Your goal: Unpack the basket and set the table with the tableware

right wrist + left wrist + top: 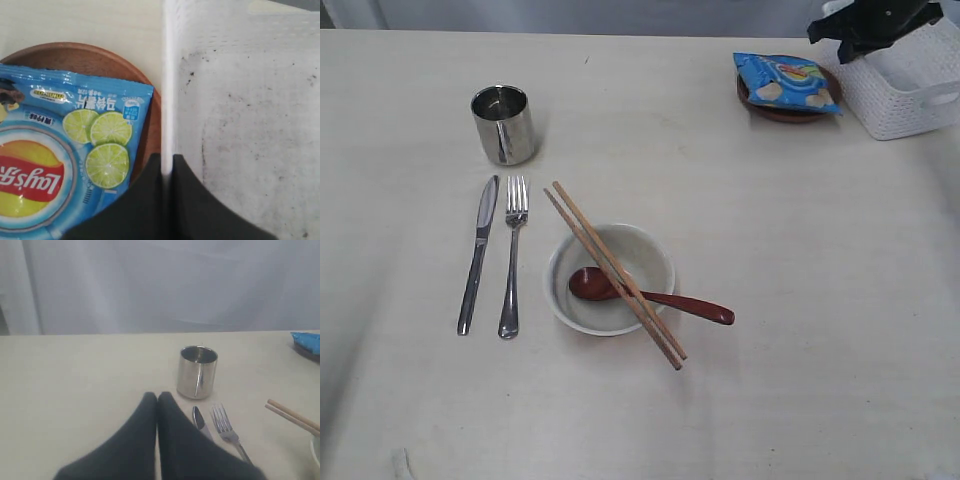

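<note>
Right hand [167, 157] pinches the basket [240, 125] wall; left hand [157, 395] closed, empty. Pulling could knock the chip bag [75, 150] off its plate [90, 57].

Lay's logo, white letters on a red banner over a yellow disc, on blue chip bag [60, 150] at far right of scene; reads upside down in right wrist view. Smaller print near bag's edge: too blurred to read.
</note>
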Controlling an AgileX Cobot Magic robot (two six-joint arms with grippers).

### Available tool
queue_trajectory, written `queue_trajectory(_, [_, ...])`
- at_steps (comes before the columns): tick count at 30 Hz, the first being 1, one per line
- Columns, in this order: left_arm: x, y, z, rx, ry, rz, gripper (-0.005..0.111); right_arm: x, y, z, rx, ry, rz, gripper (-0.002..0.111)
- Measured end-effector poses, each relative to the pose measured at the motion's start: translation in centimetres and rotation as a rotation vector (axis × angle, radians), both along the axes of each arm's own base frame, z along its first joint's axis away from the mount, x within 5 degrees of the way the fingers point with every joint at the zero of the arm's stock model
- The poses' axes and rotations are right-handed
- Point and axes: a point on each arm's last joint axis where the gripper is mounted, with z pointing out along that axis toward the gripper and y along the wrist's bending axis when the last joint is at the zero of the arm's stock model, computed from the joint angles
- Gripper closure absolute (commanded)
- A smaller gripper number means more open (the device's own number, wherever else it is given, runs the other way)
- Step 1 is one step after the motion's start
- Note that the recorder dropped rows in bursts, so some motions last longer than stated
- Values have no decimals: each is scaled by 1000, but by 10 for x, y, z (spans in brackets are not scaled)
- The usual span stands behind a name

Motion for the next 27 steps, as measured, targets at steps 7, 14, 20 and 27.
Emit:
queue_trajectory(7, [0,0,0,0,0,0,107,-2,10,0,75,33,4,109])
queue_trajectory(14, [0,0,0,0,0,0,107,-7,40,1,134,70,51,109])
queue_trajectory(20, [0,0,0,0,0,0,107,-13,90,1,134,78,143,109])
queue_trajectory(27, [0,0,0,0,0,0,107,-29,151,3,138,101,244,109])
